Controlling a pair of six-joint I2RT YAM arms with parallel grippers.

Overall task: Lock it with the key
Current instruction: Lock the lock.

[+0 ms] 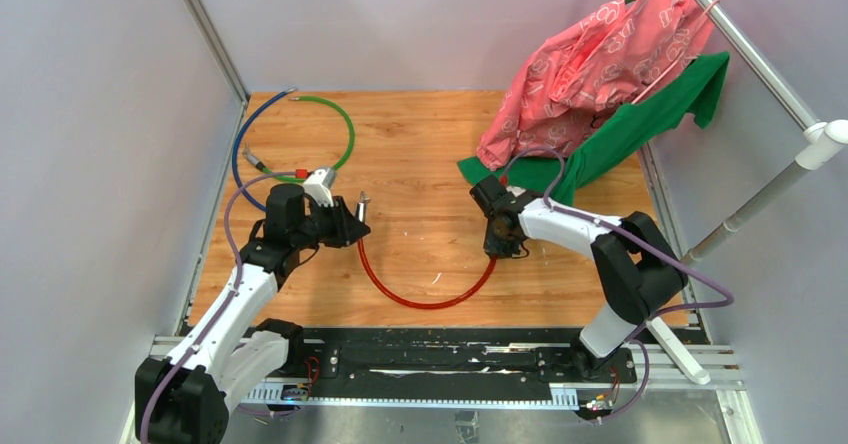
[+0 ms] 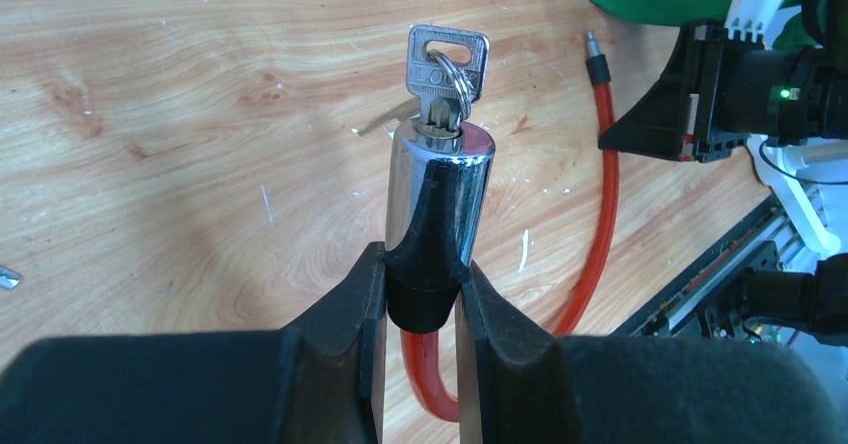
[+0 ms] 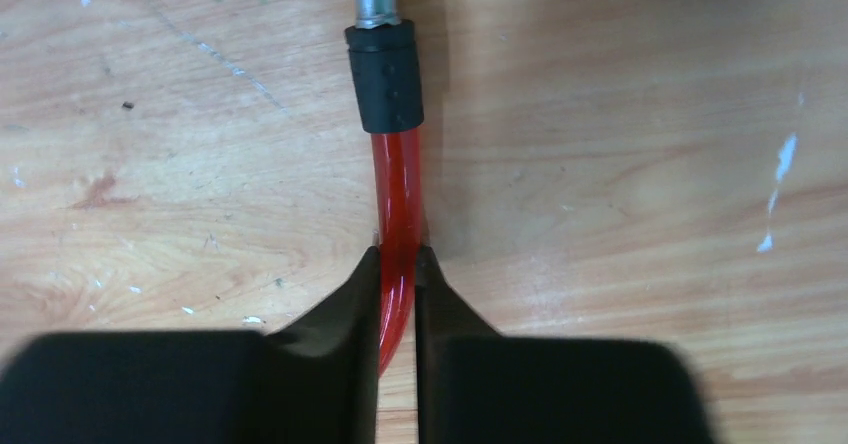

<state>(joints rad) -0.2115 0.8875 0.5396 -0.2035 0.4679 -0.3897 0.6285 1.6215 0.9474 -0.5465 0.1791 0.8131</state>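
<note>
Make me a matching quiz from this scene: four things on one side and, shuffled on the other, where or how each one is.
1. key
2. left end effector
3. right end effector
4. green cable

A. shut on the red cable
B. inserted in the lock cylinder's end
C. curved at the far left, ungripped
D. shut on the lock cylinder's black collar

Pairs: 1-B, 2-D, 3-A, 4-C

a robotics lab cell: grey panel walls [image 1: 100,114], metal frame posts [image 1: 207,29], two bolted-down arms [image 1: 232,309].
</note>
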